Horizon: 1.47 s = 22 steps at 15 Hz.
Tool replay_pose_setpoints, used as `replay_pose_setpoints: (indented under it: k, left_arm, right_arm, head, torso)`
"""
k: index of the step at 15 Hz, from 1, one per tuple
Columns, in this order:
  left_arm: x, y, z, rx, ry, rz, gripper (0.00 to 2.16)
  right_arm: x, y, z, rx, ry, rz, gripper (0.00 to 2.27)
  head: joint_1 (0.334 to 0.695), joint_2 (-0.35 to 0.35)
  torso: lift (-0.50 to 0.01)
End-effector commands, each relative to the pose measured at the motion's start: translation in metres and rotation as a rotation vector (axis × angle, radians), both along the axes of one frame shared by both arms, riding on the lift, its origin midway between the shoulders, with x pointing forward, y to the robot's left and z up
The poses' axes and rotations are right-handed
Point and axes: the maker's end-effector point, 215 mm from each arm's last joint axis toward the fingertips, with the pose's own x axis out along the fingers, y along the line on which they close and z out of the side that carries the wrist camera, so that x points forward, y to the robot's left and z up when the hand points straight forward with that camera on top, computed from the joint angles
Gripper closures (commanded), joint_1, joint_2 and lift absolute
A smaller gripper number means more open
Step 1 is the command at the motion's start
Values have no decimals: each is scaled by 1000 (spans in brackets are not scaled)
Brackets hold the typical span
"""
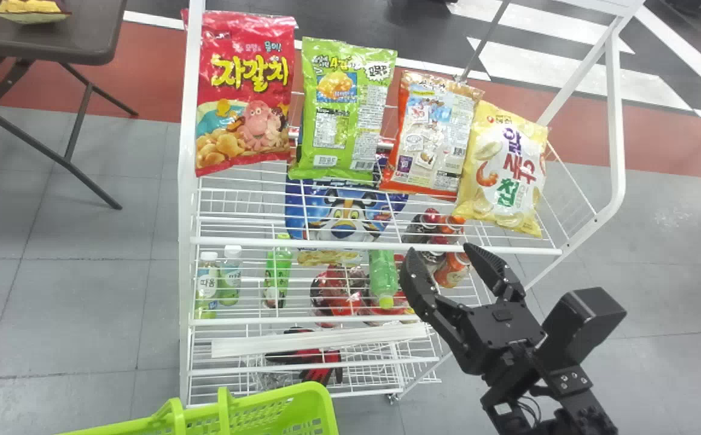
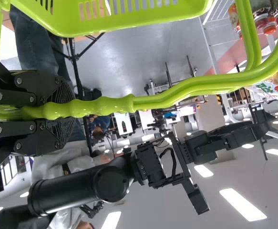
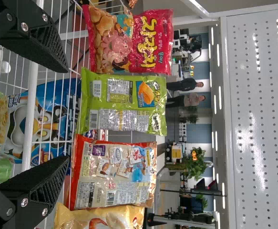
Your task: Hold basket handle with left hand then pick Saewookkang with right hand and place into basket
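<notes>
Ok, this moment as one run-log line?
left gripper: closed on basket handle | right gripper: open, empty, near rack | four snack bags: on rack, unheld

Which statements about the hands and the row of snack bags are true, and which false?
1. The left hand grips the basket handle. True.
2. The right hand is shut on a bag. False: that hand is open and empty.
3. The red bag stands right of the green bag. False: the red one is on the left.
4. The orange bag stands between the green and yellow bags. True.
</notes>
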Motion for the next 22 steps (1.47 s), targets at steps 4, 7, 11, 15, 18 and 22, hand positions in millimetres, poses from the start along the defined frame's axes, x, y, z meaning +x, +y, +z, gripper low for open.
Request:
replay_pose_setpoints:
  k: [4,7,11,15,18,22]
  left_arm:
    - [-1,-1,0,-2,4,-2,1926]
    - [-5,-2,-4,1,16,-7,1926]
    - [-6,-2,-5,6,17,-8,1926]
    - [-9,-1,-11,26,25,-12,1926]
    - [-10,-6,-15,37,36,-41,1926]
    - [-15,-8,-23,46,72,-75,1926]
  right_arm:
    - [1,-2,2,-4,-6,-1,184]
    - [2,-5,5,-4,-24,-6,184]
    - [22,-30,6,-20,-63,-56,184]
    - [56,-56,2,-22,-56,-91,184]
    - [78,-76,5,-29,-97,-115,184]
    - [115,-96,-3,-36,-109,-131,184]
  head:
    - [695,-350]
    - [695,-350]
    - [695,-350]
    - [695,-350]
    - [695,-350]
    - [695,-350]
  torso:
    - [-19]
    - [-19]
    - [-19]
    - [-19]
    - [-19]
    - [-19]
